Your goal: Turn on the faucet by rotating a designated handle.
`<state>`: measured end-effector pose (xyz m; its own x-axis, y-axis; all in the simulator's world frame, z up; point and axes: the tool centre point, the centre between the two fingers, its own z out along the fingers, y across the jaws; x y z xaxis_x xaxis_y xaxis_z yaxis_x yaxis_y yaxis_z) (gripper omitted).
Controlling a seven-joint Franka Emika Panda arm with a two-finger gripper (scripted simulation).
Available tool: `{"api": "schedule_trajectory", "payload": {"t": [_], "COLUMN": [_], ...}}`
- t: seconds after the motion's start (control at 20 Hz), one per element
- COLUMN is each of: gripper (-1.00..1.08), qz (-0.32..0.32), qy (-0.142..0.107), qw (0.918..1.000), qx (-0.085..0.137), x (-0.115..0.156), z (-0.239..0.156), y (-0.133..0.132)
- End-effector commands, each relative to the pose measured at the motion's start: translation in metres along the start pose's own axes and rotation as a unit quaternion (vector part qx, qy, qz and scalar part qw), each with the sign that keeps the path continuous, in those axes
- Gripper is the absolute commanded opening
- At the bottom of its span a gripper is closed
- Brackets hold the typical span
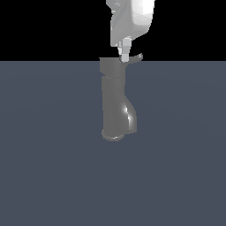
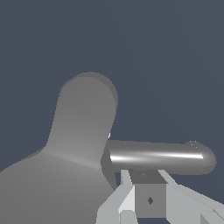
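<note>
We start at the pincer (image 1: 125, 56), which hangs straight down from the pale arm (image 1: 131, 20) at the top of the exterior view and ends right at the cap of the faucet (image 1: 115, 103). In that view only one slim light finger shows, its tip (image 1: 125, 58) touching or just beside the root of the handle (image 1: 135, 58), on the side nearer the cap. In the wrist view a pale finger with a flat grey pad (image 2: 150, 200) sits close under the glossy spout, and a second pale shape lies beside it, but neither view shows both fingertips with the gap between them, so we cannot tell whether the pincer is apart, together or clamped on anything. The handle is a short, thin, slightly curved grey lever that sticks out from the cap toward the exterior view's right, its far end lifting a little; in the wrist view it reads as a broad, flat grey tab with a rounded end. Below the cap, the faucet stands upright as a tall grey cylinder with a thick bulging spout (image 1: 129, 118) curving down on the exterior view's right and a round base rim (image 1: 113, 136) resting on the flat blue-grey tabletop (image 1: 53, 167), near the middle of the scene. In the wrist view the faucet body (image 2: 78, 131) fills the area beside the handle.
</note>
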<state>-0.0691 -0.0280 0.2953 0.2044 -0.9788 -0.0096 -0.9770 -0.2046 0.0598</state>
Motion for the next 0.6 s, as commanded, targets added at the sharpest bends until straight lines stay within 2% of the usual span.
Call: {"api": "schedule_trajectory", "payload": {"t": [0.0,0.55], "gripper": [-1.00,-1.00], "qz": [0.012,0.033], "qy": [0.003,0.003], "qw": [0.9997,0.9991], "qx": [0.021,0.027], "x": [0.019,0.054], "z": [-0.003,-0.005], "y": [-0.023,-0.051]}}
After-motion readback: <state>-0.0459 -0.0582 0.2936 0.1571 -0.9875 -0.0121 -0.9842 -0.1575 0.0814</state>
